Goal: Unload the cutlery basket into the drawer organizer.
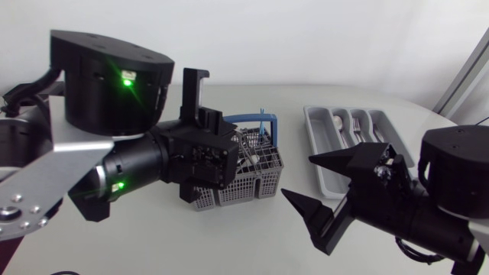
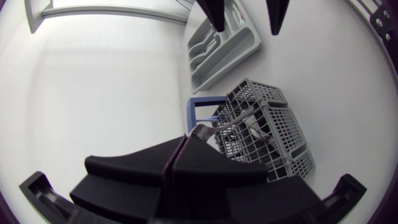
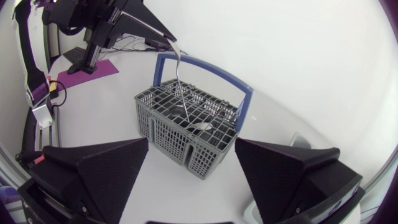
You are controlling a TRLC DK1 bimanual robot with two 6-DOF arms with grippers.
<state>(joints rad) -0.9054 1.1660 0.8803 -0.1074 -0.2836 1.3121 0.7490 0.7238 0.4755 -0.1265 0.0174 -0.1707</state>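
Note:
The grey cutlery basket (image 1: 256, 186) with a blue handle (image 1: 246, 119) stands mid-table and holds several silver pieces. My left gripper (image 3: 173, 40) hangs over it, shut on the handle of a silver cutlery piece (image 3: 179, 78) whose lower end is still inside the basket (image 3: 186, 134). In the left wrist view the shut fingertips (image 2: 185, 137) pinch that piece (image 2: 208, 130) just above the basket (image 2: 273, 134). The grey drawer organizer (image 1: 322, 149) lies at the back right with cutlery in its slots. My right gripper (image 1: 298, 176) stands open beside the basket, between it and the organizer.
The organizer (image 2: 211, 53) lies beyond the basket in the left wrist view. My right gripper (image 3: 192, 146) points at the basket's near wall. My left arm's bulky wrist covers the table's left part in the head view.

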